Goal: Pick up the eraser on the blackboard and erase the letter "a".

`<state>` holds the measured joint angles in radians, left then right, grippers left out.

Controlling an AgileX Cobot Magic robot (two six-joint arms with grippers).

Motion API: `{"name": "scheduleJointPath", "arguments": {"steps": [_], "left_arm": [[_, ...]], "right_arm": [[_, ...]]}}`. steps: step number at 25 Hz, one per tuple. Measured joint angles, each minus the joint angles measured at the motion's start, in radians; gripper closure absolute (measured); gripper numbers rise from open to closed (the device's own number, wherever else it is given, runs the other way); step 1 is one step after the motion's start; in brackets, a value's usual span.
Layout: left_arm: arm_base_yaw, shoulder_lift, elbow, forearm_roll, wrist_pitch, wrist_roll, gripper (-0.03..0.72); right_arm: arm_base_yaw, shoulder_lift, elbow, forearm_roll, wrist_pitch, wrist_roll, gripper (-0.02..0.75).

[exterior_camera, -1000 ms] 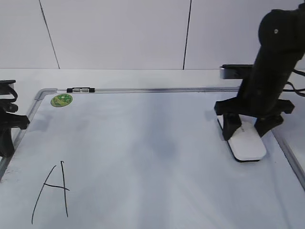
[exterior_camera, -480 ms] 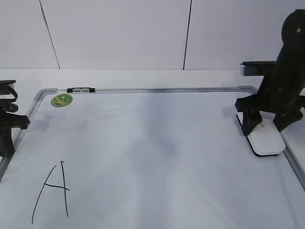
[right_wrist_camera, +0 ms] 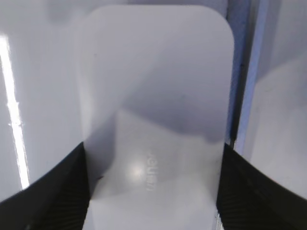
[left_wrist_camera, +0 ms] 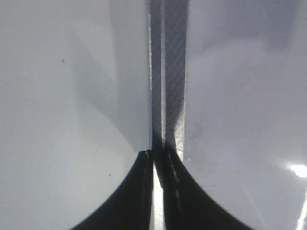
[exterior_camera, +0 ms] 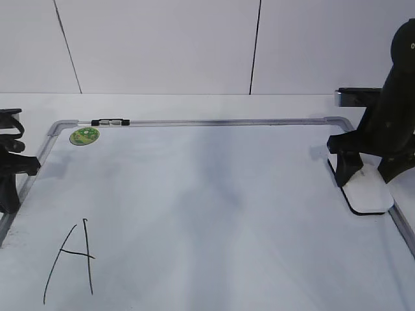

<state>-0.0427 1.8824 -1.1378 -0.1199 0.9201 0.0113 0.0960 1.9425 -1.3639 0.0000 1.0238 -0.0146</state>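
The white blackboard (exterior_camera: 194, 194) with a grey frame lies flat. The white eraser (exterior_camera: 368, 195) rests on it by the right frame edge and fills the right wrist view (right_wrist_camera: 156, 96). My right gripper (exterior_camera: 368, 173) straddles the eraser, and in its wrist view the gripper (right_wrist_camera: 153, 146) has both black fingers pressed on the eraser's long sides. My left gripper (exterior_camera: 9, 176) sits at the board's left edge; in its wrist view (left_wrist_camera: 154, 153) it is shut and empty over the frame rail. No lowercase "a" is visible; only a capital "A" (exterior_camera: 70, 259) shows at the front left.
A round green sticker (exterior_camera: 83, 136) and a small black-and-silver clip (exterior_camera: 110, 122) sit at the board's back left corner. The right frame rail (right_wrist_camera: 244, 72) runs close beside the eraser. A white wall stands behind the table.
My right gripper has slid the eraser to the right and slightly back, from the board's right part to its right frame edge. The left arm has not moved.
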Motion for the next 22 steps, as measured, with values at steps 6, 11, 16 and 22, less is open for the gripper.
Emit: {"name": "scheduleJointPath", "arguments": {"steps": [6, 11, 16, 22], "left_arm": [[0.000, 0.000, 0.000, 0.000, 0.000, 0.000, 0.671], [0.000, 0.000, 0.000, 0.001, 0.000, 0.000, 0.653], [0.000, 0.000, 0.000, 0.006, 0.007, 0.008, 0.447], [0.000, -0.002, 0.000, 0.006, 0.020, 0.010, 0.192]], "right_arm": [[0.000, 0.000, 0.000, -0.009, 0.000, -0.006, 0.208], [0.000, 0.000, 0.000, -0.009, 0.000, -0.006, 0.206], [0.000, 0.000, 0.000, -0.006, 0.004, 0.000, 0.158], [0.000, 0.000, -0.049, -0.006, 0.068, 0.000, 0.145]]}}
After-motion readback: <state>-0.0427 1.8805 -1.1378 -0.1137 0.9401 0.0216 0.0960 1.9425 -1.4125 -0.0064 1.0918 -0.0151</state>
